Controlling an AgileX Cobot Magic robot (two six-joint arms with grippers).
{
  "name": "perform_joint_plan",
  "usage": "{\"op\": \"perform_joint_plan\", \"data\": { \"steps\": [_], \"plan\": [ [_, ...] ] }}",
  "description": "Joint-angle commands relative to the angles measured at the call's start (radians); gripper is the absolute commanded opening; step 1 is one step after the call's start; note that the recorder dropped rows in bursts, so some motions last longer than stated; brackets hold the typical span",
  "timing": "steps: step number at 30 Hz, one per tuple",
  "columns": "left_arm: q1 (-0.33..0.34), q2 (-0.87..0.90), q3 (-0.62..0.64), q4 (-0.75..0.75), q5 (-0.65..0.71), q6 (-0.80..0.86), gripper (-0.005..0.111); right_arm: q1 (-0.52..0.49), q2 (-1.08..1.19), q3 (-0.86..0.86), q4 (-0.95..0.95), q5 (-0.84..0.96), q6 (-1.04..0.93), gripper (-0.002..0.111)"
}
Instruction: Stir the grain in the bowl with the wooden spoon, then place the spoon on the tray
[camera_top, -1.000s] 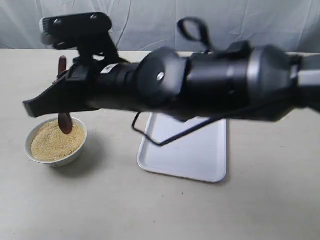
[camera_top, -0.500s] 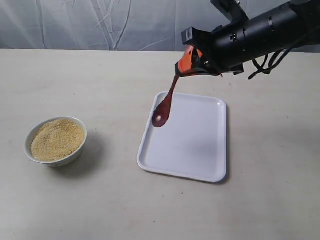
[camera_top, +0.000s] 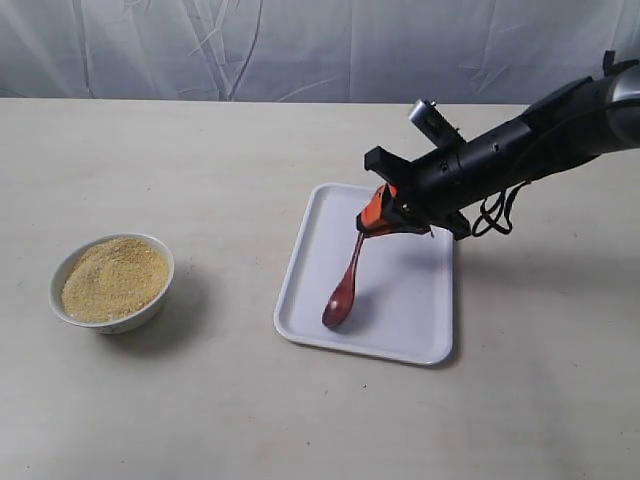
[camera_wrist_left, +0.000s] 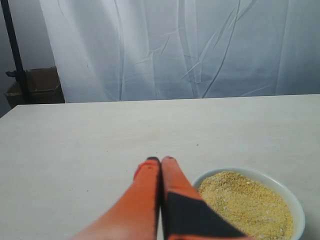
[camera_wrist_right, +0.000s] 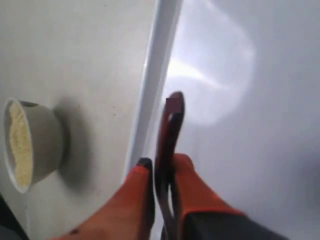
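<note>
The wooden spoon (camera_top: 346, 285) hangs head-down over the white tray (camera_top: 400, 320), its oval head touching or just above the tray floor near the left rim. My right gripper (camera_top: 372, 226) is shut on the spoon's thin handle; the right wrist view shows the wooden spoon (camera_wrist_right: 169, 131) clamped in my right gripper (camera_wrist_right: 161, 168) above the tray (camera_wrist_right: 240, 100). The white bowl (camera_top: 112, 282) of golden grain (camera_top: 112, 277) stands at the left. In the left wrist view my left gripper (camera_wrist_left: 160, 161) is shut and empty, beside the bowl (camera_wrist_left: 295, 200) holding grain (camera_wrist_left: 245, 200).
A pale wrinkled curtain (camera_top: 300, 45) hangs behind the table's far edge. A cardboard box (camera_wrist_left: 35, 85) and a dark pole (camera_wrist_left: 12, 45) stand off the table beyond it. The right arm (camera_top: 520, 140) reaches in from the right over the tray.
The right arm carried the spoon from the bowl across to the tray, then lowered it until the head reached the tray floor. The bowl has not moved.
</note>
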Motion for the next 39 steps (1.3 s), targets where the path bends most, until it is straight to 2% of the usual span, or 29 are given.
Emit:
{"op": "perform_joint_plan", "data": {
  "steps": [1,2,5,13,19,21,23,29,39],
  "plan": [
    [-0.001,-0.004,0.002,0.003,-0.005,0.000,0.000,-0.006,0.008,0.004,-0.072,-0.047,-0.010,0.038],
    [-0.001,-0.004,0.002,0.003,-0.005,0.000,0.000,-0.006,0.008,0.004,-0.089,-0.050,-0.002,0.046],
    [-0.001,-0.004,0.002,0.003,-0.005,0.000,0.000,-0.006,0.008,0.004,-0.164,-0.056,0.037,0.056],
    [-0.001,-0.004,0.002,0.003,-0.005,0.000,0.000,-0.006,-0.054,0.005,-0.449,-0.086,0.303,0.070],
    [-0.001,-0.004,0.002,0.003,-0.005,0.000,0.000,-0.004,-0.172,0.005,-0.593,0.014,0.393,0.069],
    [-0.001,-0.004,0.002,0.003,-0.005,0.000,0.000,-0.004,-0.221,0.005,-0.618,0.069,0.413,0.065],
    [-0.001,-0.004,0.002,0.003,-0.005,0.000,0.000,-0.004,-0.264,0.008,-0.635,0.120,0.426,0.056],
    [-0.001,-0.004,0.002,0.003,-0.005,0.000,0.000,-0.004,-0.460,0.108,-0.739,0.135,0.431,0.000],
    [-0.001,-0.004,0.002,0.003,-0.005,0.000,0.000,-0.006,-0.834,0.348,-1.146,0.071,0.665,0.000]
  ]
}}
